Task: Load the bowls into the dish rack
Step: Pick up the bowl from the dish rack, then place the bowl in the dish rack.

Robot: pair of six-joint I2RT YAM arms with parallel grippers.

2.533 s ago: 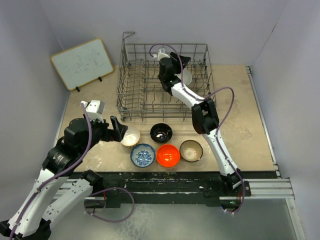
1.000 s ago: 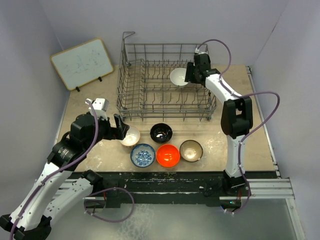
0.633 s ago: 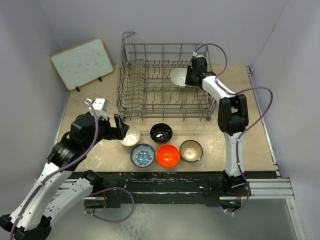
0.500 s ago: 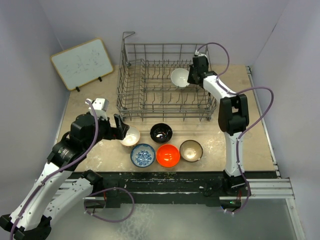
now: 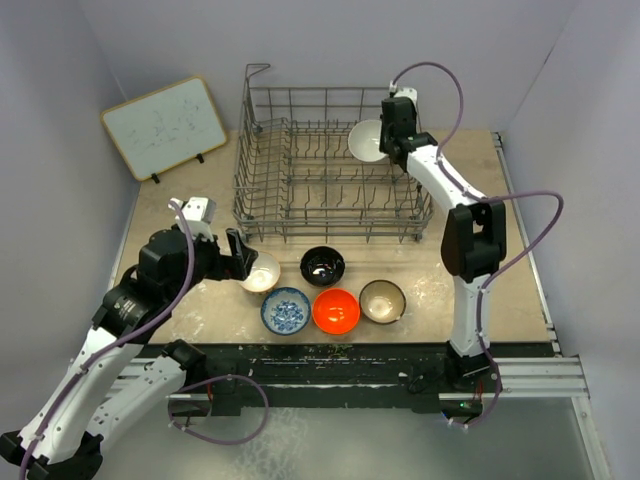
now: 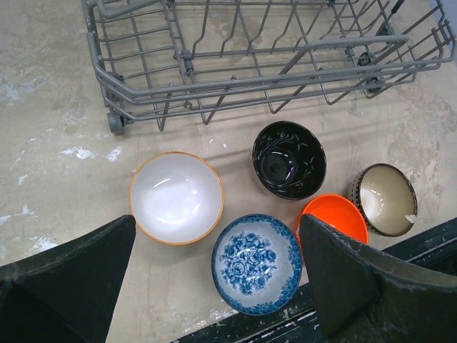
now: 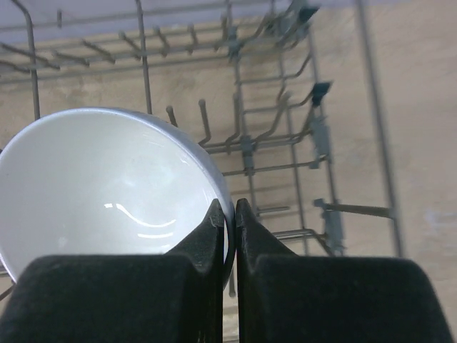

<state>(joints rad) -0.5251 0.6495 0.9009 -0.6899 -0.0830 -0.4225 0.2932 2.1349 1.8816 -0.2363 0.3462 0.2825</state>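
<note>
Robot test cell dressed as a kitchen counter.
Plain pale walls box in a marbled table; a left arm and right arm bolt to a metal rail, with a whiteboard, dish rack and bowls as props.

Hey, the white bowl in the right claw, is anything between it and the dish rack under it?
Nothing visible. The right claw pinches the white bowl by its rim over the dish rack, and only the rack's bare tines lie beneath; no other bowl sits inside.

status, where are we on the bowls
Right gripper shut on white bowl, over dish rack. Left gripper open above cream bowl. Nothing in the way.
</note>
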